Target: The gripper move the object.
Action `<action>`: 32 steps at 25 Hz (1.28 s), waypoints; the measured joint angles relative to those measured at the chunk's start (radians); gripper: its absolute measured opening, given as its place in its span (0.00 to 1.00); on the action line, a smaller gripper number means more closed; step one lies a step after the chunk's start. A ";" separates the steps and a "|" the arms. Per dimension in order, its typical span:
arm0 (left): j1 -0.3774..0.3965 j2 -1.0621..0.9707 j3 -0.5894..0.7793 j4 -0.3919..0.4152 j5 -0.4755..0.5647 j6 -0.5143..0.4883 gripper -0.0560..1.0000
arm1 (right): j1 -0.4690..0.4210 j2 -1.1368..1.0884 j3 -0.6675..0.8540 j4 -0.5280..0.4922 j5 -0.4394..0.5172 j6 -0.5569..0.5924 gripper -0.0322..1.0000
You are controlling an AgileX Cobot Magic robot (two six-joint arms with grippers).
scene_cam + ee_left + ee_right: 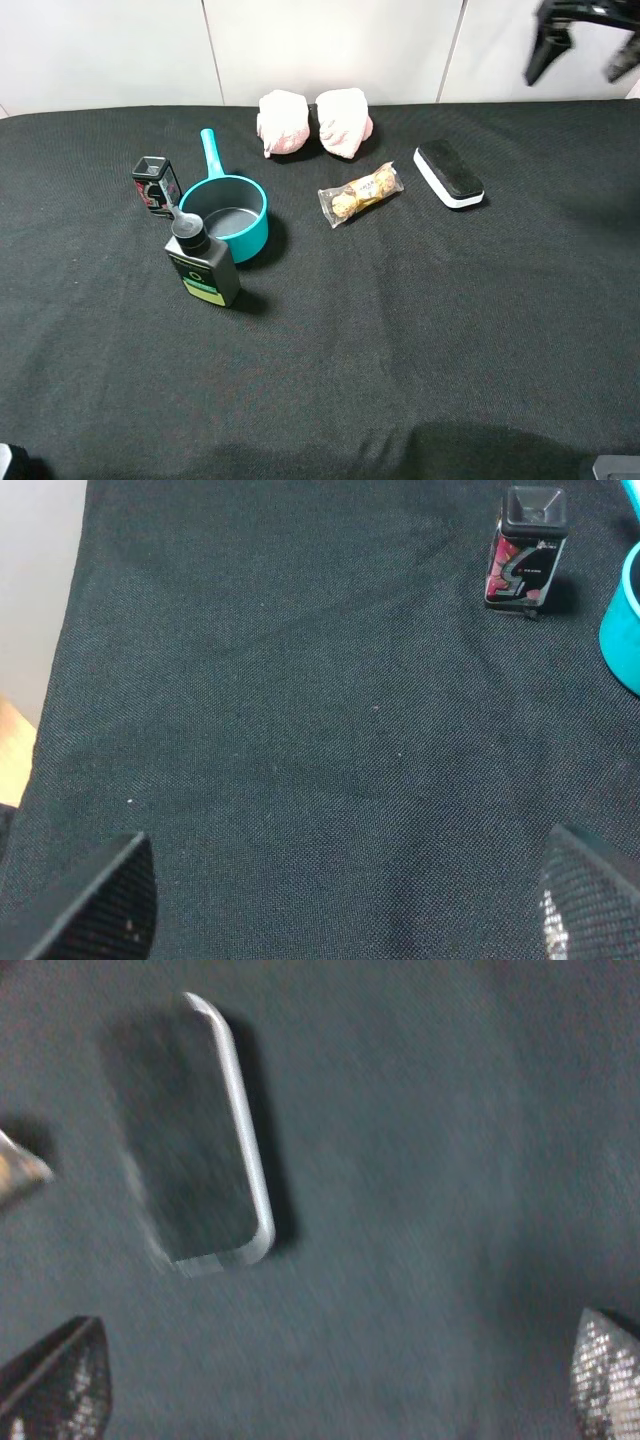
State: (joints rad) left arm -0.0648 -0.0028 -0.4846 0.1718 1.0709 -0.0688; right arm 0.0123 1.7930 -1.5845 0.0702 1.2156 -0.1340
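The object, a flat oblong eraser (449, 174) with a black felt top and a white base, lies on the black cloth at the back right. My right gripper (585, 45) hangs high above and behind it, apart from it, its fingers spread open and empty. In the right wrist view the eraser (190, 1130) is blurred and lies ahead of the open right gripper (330, 1380), off to one side. In the left wrist view my left gripper (345, 900) stands open over bare cloth at the table's left, with nothing between its fingertips (105, 905).
A teal pot (228, 205) with a handle sits left of centre, a black bottle with a green label (204, 264) in front of it, and a small black-and-red box (156, 185) beside it. Two pink cloths (313, 122) and a wrapped snack (360, 194) lie left of the eraser.
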 joint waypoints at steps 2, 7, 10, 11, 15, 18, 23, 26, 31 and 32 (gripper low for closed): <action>0.000 0.000 0.000 0.000 0.000 0.000 0.77 | -0.047 -0.080 0.082 0.000 0.000 0.000 0.70; 0.000 0.000 0.000 0.000 0.000 0.000 0.77 | -0.151 -0.276 0.271 0.000 0.000 -0.001 0.70; 0.000 0.000 0.000 0.000 0.000 0.000 0.77 | -0.201 -0.413 0.384 0.000 0.000 -0.001 0.70; 0.000 0.000 0.000 0.000 0.000 0.000 0.77 | -0.214 -0.452 0.417 0.000 -0.001 0.000 0.70; 0.000 0.000 0.000 0.000 0.000 0.000 0.77 | -0.245 -0.627 0.555 0.004 -0.011 0.011 0.70; 0.000 0.000 0.000 0.000 0.000 0.000 0.77 | -0.250 -0.745 0.643 0.002 -0.028 0.018 0.70; 0.000 0.000 0.000 0.000 0.000 0.000 0.77 | -0.250 -0.941 0.772 -0.023 -0.029 0.038 0.70; 0.000 0.000 0.000 0.000 0.000 0.000 0.77 | -0.250 -1.044 0.839 -0.045 -0.024 0.037 0.70; 0.000 0.000 0.000 0.000 0.000 0.000 0.77 | -0.243 -1.216 0.919 -0.052 -0.026 0.012 0.70; 0.000 0.000 0.000 0.000 0.000 0.000 0.77 | -0.232 -1.247 0.933 -0.055 -0.031 0.011 0.70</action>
State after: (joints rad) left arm -0.0648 -0.0028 -0.4846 0.1718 1.0709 -0.0688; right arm -0.2199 0.5456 -0.6517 0.0150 1.1841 -0.1233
